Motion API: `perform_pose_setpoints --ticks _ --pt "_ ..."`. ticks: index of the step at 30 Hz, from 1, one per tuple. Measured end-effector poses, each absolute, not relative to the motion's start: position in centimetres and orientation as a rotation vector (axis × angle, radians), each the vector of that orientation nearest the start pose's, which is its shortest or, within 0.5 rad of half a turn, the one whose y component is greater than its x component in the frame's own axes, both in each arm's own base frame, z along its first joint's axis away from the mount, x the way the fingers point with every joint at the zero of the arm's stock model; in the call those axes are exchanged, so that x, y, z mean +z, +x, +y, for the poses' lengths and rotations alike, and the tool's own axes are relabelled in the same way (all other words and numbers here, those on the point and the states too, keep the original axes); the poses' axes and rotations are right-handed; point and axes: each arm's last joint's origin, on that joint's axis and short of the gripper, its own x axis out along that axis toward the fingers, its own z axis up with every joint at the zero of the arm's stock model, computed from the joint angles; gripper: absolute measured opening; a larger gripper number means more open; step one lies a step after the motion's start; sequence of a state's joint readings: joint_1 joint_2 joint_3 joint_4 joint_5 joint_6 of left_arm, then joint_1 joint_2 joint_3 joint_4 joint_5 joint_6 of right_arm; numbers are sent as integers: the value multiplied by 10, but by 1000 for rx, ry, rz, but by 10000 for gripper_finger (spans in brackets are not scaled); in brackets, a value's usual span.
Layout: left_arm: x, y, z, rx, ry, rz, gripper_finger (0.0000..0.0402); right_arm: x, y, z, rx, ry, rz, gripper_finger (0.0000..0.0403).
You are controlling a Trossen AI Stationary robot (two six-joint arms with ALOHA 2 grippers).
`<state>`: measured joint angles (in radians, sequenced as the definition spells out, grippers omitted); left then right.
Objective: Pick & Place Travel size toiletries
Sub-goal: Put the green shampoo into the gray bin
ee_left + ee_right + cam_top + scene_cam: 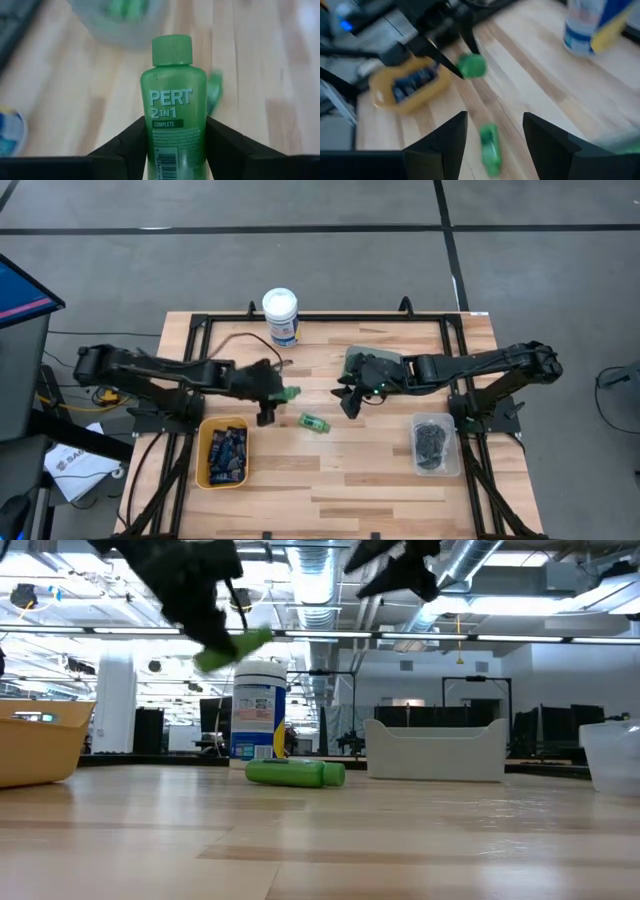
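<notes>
My left gripper (278, 390) hangs above the table's middle, shut on a bright green bottle (174, 100) labelled PERT 2 IN 1. A second green bottle (314, 422) lies on its side on the wood, also seen in the low view (295, 773). My right gripper (350, 402) hovers open just right of both bottles. In the right wrist view (495, 122) its fingers stand apart above the lying bottle (490, 146), clear of it. A yellow bin (222, 452) holds dark navy tubes. A clear bin (436, 443) holds dark grey pieces. My left gripper pinches the bottle's lower body (175, 145) between its two fingers (131, 142), across the label's lower part. The fingers come from the table's left and lie along the bottle. Its cap (172, 50) points away past the fingertips. The bottle (232, 648) is lifted clear and tilted.
A tall white canister with a blue label (280, 317) stands near the far edge. A white tray (437, 748) sits under the right arm, and green shapes show in it in the left wrist view. Black frame rails (190, 340) border the table. Bare wood (330, 480) lies toward the near edge.
</notes>
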<state>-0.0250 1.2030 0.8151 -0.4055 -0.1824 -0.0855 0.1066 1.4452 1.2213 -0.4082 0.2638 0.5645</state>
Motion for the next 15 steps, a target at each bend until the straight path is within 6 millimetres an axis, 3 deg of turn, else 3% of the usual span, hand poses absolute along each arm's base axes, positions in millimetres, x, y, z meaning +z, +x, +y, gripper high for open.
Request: perform_pose_setpoints --ticks 7,11,15 --pt "289 227 1 216 -52 467 155 328 325 14 -310 462 379 215" --pt "301 224 0 208 -63 373 158 334 328 1 -337 522 302 254" --pt "300 230 0 209 -64 357 161 340 330 -6 -339 534 233 274"
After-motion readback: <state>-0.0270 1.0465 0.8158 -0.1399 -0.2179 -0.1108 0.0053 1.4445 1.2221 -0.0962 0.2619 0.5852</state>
